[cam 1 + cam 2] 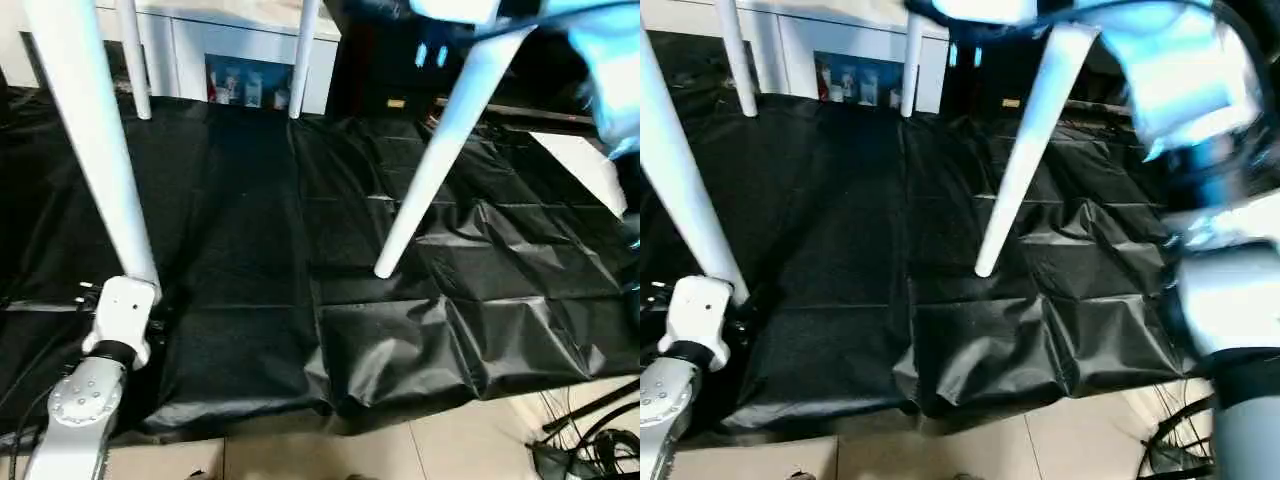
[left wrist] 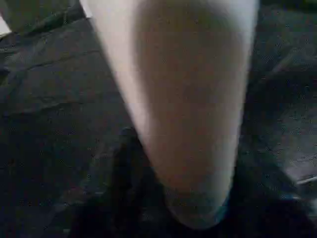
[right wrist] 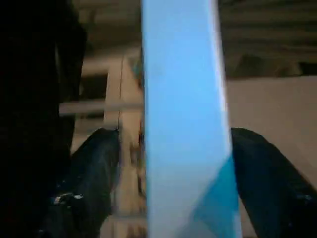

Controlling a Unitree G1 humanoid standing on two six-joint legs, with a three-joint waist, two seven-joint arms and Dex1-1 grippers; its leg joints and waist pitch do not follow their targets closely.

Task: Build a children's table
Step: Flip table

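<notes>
**Left eye view.** The children's table stands upright over a black sheet (image 1: 250, 250) spread on the floor. Its top is out of view past the upper edge. The near-left leg (image 1: 95, 140) slants down from the top left corner to the left claw (image 1: 118, 290), which sits at the leg's lower end on the silver left forearm (image 1: 80, 400). The white wrist block hides the claw, so I cannot tell whether it is spread or pinching. The near-right leg (image 1: 440, 150) slopes down and left, its tip on the sheet near the middle. Two far legs (image 1: 132, 60) (image 1: 305, 55) stand at the sheet's far edge, just before a white cabinet (image 1: 250, 60). Pale floor tiles (image 1: 400, 450) lie near, with black cables (image 1: 590, 450) at the near right.

**Right eye view.** The right arm rises along the right side, and the right claw (image 1: 1160, 80) is a smear up by the top's right end. It is partly spread.

**Left wrist view.** A white leg (image 2: 188, 109) fills most of the frame, very close, tapering to a rounded foot over the dark sheet.

**Right wrist view.** A pale, straight bar (image 3: 183, 124) of the table crosses the middle, with dark shapes on either side. I cannot tell whether the claw is closed on it.
</notes>
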